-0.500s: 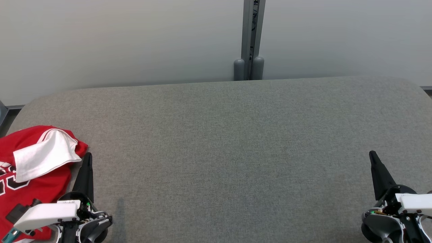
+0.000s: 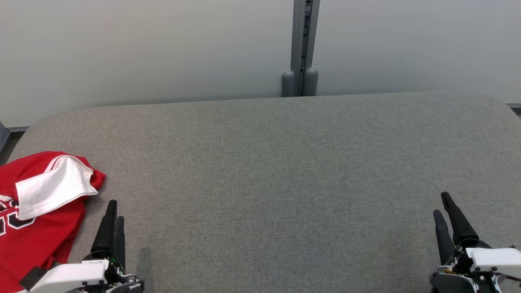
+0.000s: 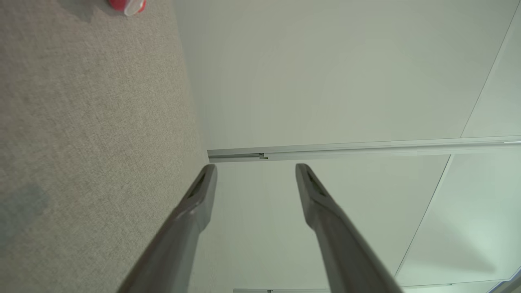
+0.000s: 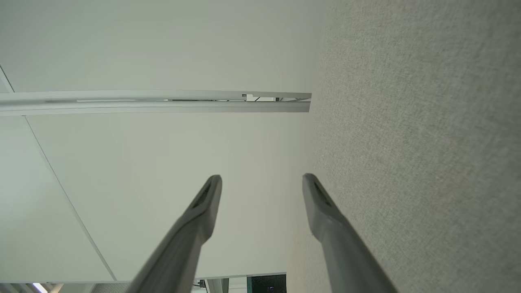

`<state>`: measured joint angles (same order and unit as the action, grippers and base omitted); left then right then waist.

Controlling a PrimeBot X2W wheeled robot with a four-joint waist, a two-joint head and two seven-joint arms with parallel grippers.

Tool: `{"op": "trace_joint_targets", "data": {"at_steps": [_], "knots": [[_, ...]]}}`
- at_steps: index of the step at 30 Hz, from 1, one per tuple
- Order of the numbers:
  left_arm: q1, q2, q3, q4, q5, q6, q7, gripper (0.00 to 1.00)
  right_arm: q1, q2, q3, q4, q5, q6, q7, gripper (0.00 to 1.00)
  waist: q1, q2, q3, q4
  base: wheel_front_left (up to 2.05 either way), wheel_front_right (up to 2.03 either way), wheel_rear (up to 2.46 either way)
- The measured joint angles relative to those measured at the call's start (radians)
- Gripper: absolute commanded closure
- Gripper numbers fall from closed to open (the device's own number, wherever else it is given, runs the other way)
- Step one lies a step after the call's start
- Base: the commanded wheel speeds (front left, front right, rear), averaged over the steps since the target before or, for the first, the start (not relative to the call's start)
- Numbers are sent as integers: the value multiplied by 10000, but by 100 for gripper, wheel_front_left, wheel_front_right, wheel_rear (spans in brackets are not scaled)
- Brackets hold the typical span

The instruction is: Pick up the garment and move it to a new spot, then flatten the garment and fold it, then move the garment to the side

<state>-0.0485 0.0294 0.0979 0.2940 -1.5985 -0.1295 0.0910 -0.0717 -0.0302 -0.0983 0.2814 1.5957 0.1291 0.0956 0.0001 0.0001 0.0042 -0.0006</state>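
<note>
The garment is a red jersey with white trim and lettering, lying folded at the left edge of the grey table; a small corner of the garment shows at the top of the left wrist view. My left gripper hovers just right of it, apart from the cloth, fingers pointing away. In the left wrist view the left gripper stands open with nothing between its fingers. My right gripper is low at the table's right front, and the right gripper is open and holds nothing.
A pale wall with a grey vertical post runs behind the table's far edge. The table's rounded corners fall off at the far left and far right.
Both arms have sunk a little and their grippers have opened, so each gripper now shows two fingers. The garment lies where it was.
</note>
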Motion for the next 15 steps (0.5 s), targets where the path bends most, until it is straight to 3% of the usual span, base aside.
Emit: {"op": "trace_joint_targets", "data": {"at_steps": [7,15], "knots": [[-6,25,-38,84,936,0,-305,0,-7,-138,169,-4,-686,0,-313,0,-1,0,16,-16,0,0,0],[-12,27,23,155,2807,0,-650,0,-15,-151,161,40,-2272,0,-660,0,0,0,40,-40,0,0,0]]}}
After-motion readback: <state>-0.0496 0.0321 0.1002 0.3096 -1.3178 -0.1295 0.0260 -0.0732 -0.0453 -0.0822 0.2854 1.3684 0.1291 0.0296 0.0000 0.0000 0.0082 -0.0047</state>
